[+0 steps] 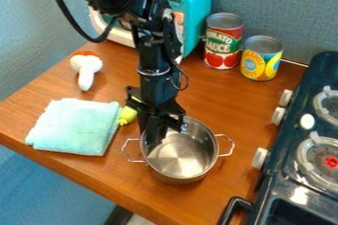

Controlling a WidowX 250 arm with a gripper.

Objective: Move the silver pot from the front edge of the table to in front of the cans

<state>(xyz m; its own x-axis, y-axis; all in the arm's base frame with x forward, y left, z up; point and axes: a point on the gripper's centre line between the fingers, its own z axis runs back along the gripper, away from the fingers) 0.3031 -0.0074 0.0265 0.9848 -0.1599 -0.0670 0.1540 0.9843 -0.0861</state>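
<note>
End effector (162,131) was down at the pot (182,157), partly inside its rim on the camera-left side. Couldn't tell how far open it was, or if it had hold of anything. Pot sat upright on the worktop (221,103), right under it. My read: close-in work at the rim; next move called for a check on grip, then a straight lift to clear the wall. Green item (127,116) lay just camera-left of it, folded towel (74,128) beyond that. Stove (276,187) stood camera-right of it, cans (223,40) (262,58) behind, farther off.
</note>
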